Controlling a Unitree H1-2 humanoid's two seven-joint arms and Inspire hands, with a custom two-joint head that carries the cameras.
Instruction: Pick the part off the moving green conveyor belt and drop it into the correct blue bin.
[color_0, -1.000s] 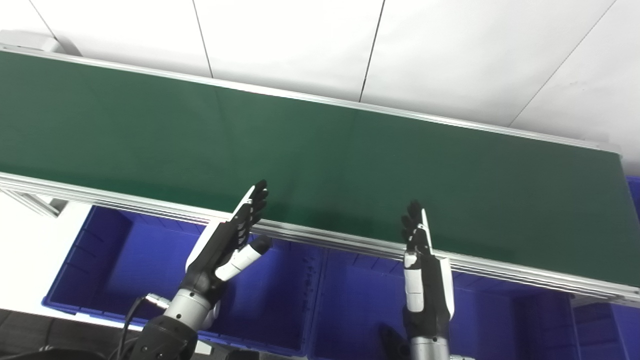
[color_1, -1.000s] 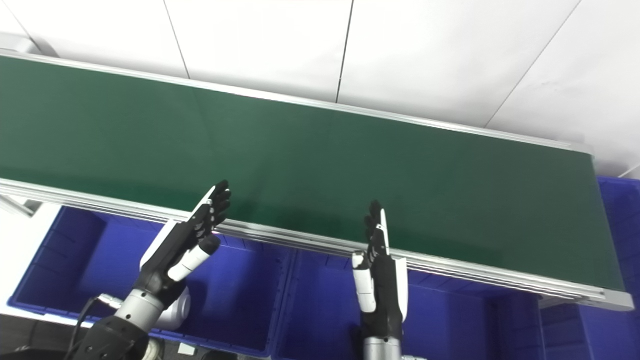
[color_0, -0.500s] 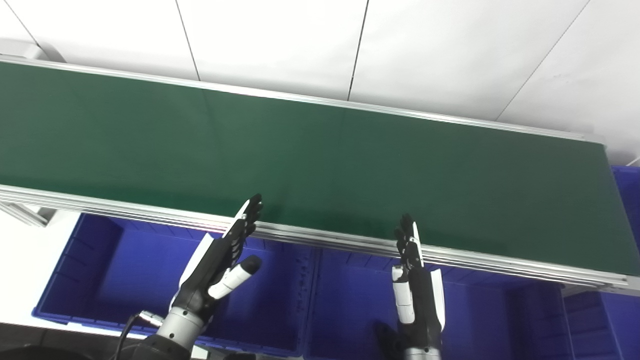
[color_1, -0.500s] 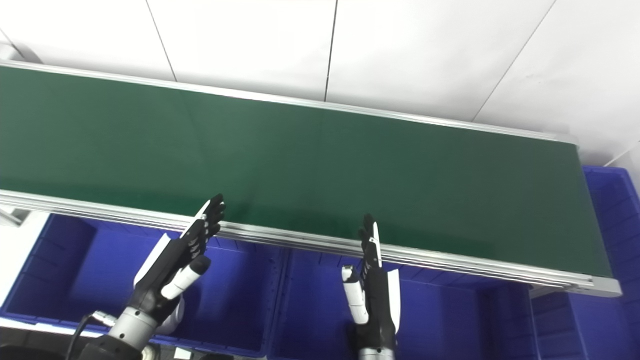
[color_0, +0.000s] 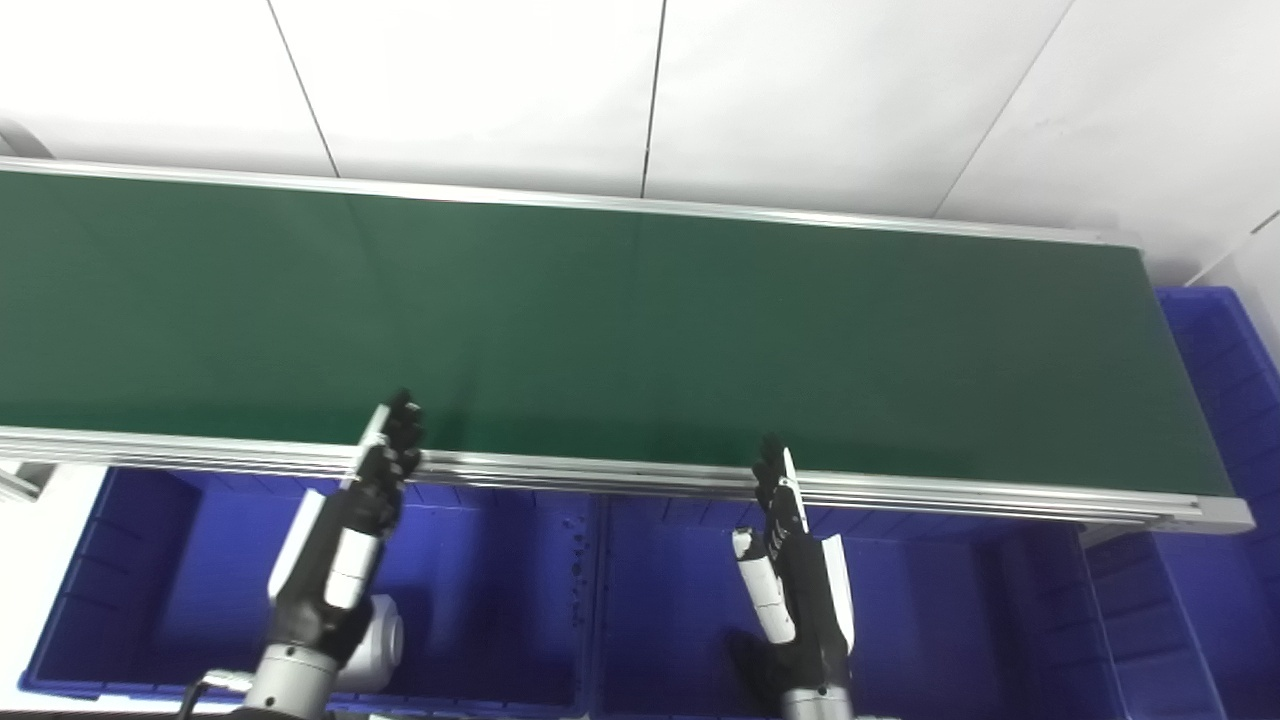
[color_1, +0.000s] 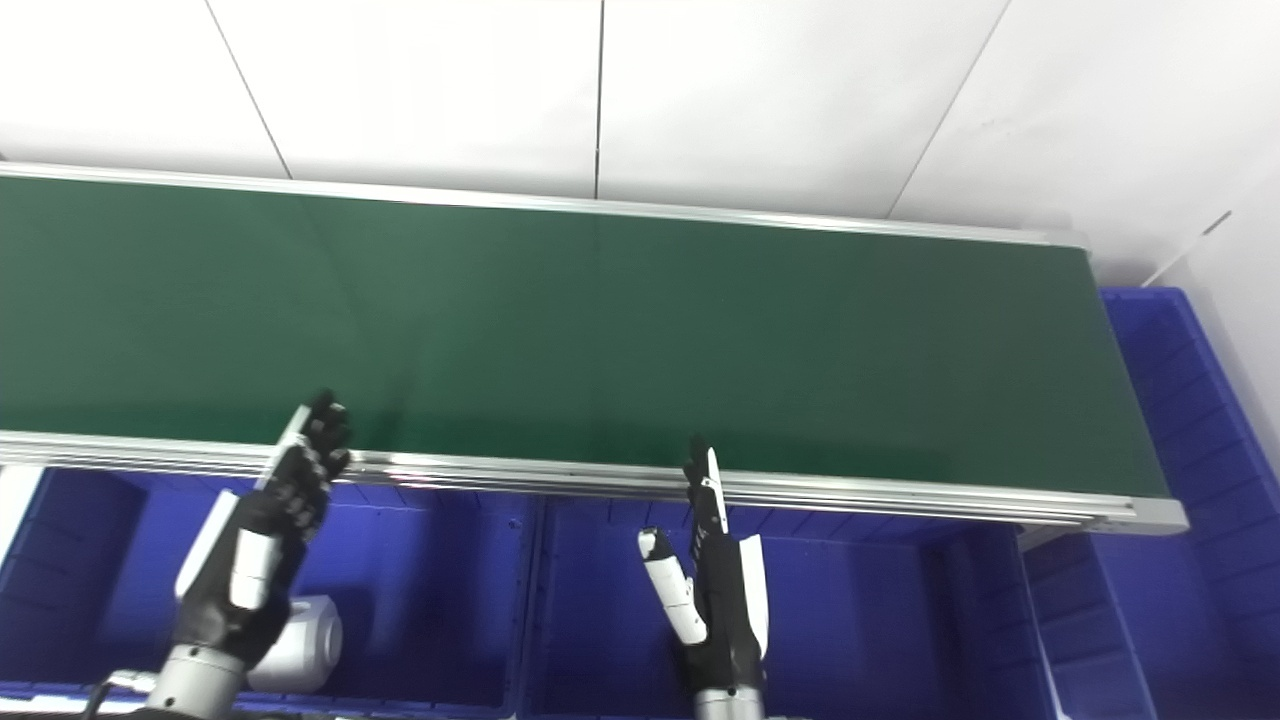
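Observation:
The green conveyor belt (color_0: 640, 320) runs across the picture, and no part shows on it. My left hand (color_0: 345, 540) is open and empty, fingers straight. It is held up at the belt's near rail, over the left blue bin (color_0: 150, 560). My right hand (color_0: 795, 580) is also open and empty, fingertips level with the top of the rail, over the middle blue bin (color_0: 680, 590). Neither hand touches the belt surface.
The belt's aluminium near rail (color_0: 600, 470) lies between the hands and the belt. A third blue bin (color_0: 1215, 360) stands at the belt's right end. White wall panels (color_0: 640, 90) rise behind the belt.
The camera has turned, so the belt now looks level and its right end and the right bin show more. Both hands sit a little lower against the rail. The left hand has turned more edge-on.

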